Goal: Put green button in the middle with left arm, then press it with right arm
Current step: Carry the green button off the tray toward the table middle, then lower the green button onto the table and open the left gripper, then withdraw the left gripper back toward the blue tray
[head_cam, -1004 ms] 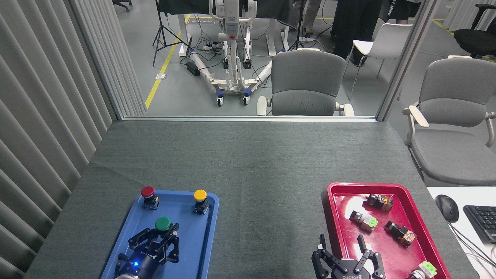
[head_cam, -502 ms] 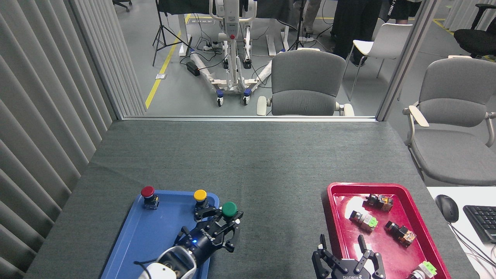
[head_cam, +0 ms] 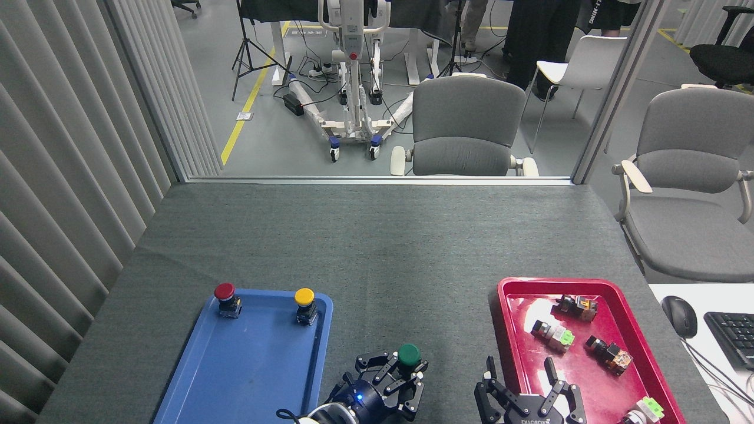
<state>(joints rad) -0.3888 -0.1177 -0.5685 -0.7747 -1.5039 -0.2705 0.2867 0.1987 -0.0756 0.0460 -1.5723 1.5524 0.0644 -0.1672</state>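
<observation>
Now green button [head_cam: 409, 355] clamped in left tool [head_cam: 393, 377], right tool [head_cam: 521, 393] spread, nearby

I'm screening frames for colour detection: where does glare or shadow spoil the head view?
Head view: bright glare whitens the far-left floor of the red tray; the blue tray shows only a soft sheen; the green button in the left gripper is sharp and evenly lit; shadows on the grey table are faint.

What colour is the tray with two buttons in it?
Blue tray, clearest in the head view.
</observation>
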